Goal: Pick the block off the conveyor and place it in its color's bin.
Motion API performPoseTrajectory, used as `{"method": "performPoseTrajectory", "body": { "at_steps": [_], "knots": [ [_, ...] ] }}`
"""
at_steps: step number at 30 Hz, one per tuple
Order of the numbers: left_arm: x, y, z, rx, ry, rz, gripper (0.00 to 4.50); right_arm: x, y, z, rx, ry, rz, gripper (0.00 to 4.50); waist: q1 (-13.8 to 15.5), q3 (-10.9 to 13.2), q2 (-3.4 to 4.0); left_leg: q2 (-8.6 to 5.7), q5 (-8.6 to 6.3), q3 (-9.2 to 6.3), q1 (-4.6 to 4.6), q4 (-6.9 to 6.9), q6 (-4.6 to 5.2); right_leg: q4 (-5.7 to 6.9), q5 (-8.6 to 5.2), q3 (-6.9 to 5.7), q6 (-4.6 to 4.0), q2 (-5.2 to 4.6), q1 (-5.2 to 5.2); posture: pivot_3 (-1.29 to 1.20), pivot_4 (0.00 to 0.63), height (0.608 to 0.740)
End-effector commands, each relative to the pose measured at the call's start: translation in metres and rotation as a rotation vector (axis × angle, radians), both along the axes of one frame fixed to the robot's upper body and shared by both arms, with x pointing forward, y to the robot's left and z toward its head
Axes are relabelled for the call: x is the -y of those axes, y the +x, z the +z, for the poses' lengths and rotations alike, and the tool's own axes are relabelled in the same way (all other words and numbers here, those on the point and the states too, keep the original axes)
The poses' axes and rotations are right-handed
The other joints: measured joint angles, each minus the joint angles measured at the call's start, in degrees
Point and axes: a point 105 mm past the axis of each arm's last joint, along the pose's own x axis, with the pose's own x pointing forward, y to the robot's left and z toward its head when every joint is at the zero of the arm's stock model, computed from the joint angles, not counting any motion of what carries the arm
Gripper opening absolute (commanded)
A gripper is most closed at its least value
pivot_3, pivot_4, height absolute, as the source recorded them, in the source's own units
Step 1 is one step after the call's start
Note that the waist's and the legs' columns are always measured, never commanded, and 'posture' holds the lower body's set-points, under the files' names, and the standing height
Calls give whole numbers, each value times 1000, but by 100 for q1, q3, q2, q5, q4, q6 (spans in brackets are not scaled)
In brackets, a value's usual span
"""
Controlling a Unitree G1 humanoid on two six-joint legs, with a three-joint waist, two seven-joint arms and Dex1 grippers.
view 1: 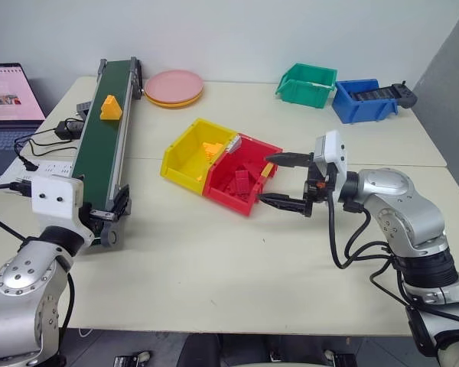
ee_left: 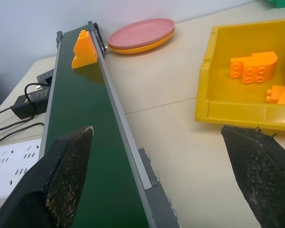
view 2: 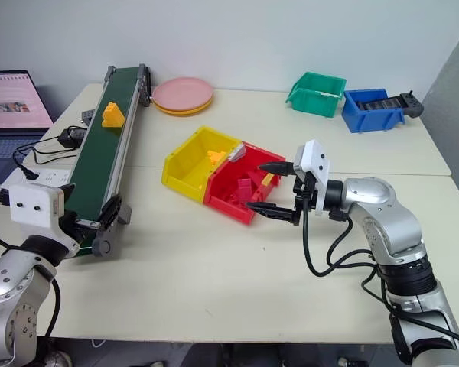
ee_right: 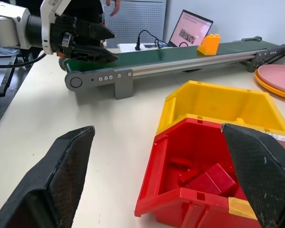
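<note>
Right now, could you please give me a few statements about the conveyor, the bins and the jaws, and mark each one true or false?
1. The block sits on the conveyor, toward its far end. True.
2. The left gripper is closed on the block. False: its jaws stand open at the belt's near end, well short of the block.
3. The yellow bin already holds orange bricks. True.
4. The yellow bin stands apart from the red bin. False: they sit side by side, touching.
5. The right gripper holds a red brick. False: its jaws are open and empty beside the red bin.
</note>
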Motion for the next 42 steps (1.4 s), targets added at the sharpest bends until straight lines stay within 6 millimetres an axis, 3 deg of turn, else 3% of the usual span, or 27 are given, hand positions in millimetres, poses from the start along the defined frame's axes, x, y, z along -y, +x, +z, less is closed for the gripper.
{"method": "performPoseTrajectory", "body": {
  "at_steps": [1, 13, 23, 38, 39, 42],
  "knots": [
    [-5, 2, 10, 39, 18, 27, 4484, -4, -5, 25, 59, 58, 31, 4500, 0, 0, 0, 0, 0, 0, 0, 0, 0, 0, 0, 0, 0, 0, 0, 0, 150, 740],
    [-8, 12, 10, 32, 29, 31, 4484, -1, -13, 19, 90, 38, 53, 4500, 4, 0, 0, -1, 0, -1, -3, -1, 0, -3, 0, 0, 0, -1, 0, 0, 150, 740],
    [-27, 20, 8, 15, -9, 119, 4484, 0, -17, 12, 93, -3, 50, 4500, 5, 0, 0, -1, 0, -1, -4, -1, 0, -3, 0, -1, 0, -1, -1, 0, 150, 740],
    [-42, 24, -9, -74, -105, 201, 4484, 3, -21, 8, 85, -14, 52, 4500, 6, 0, -1, -1, 0, -3, -4, -1, 0, -2, 0, -2, 0, -1, -2, 0, 150, 740],
    [-41, 25, -10, -77, -111, 200, 4138, 3, -21, 8, 85, -15, 52, 4500, 6, 0, -1, -1, 0, -3, -4, 0, 0, -2, 0, -2, 0, -1, -2, 0, 150, 740],
    [-34, 24, -12, -86, -133, 195, 3715, 4, -21, 8, 84, -16, 51, 4500, 7, 0, -1, -1, 0, -3, -5, 0, 0, -2, 0, -2, 0, -2, -2, 0, 150, 740]
  ]
}}
